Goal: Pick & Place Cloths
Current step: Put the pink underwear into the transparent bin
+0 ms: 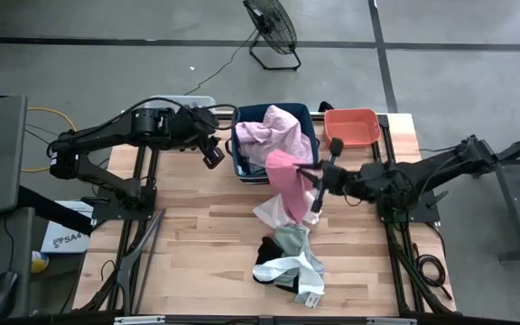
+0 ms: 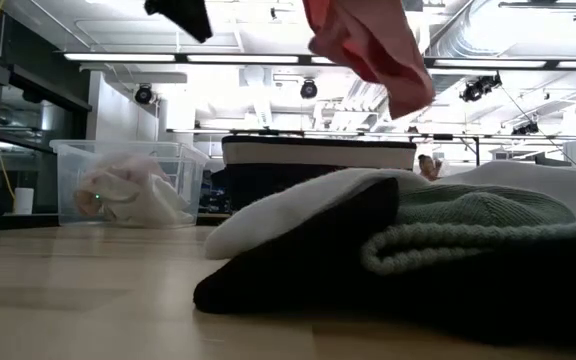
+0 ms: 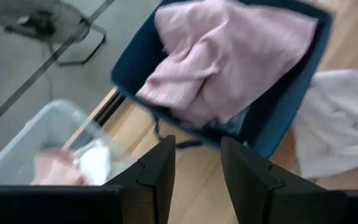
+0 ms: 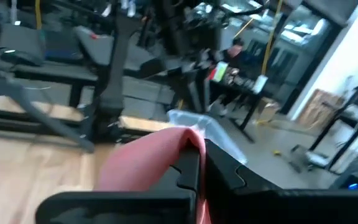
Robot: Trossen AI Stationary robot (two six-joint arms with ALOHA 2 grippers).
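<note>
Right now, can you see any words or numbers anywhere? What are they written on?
"SA4": dark letters on a white box on the floor, left of the table. More print may sit beside it, but the box is partly hidden.
Green item in the room behind, right wrist view: too blurred to read.
Cloths, bins and arms: no words or numbers to be seen.

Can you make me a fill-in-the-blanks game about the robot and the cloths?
1. The right gripper holds a hot ____ cloth in the air.
2. The light pink cloth lies in the ____ bin.
3. The left gripper holds ____.
4. The coral bin looks ____ inside.

Missing words: pink; navy; nothing; empty
</note>
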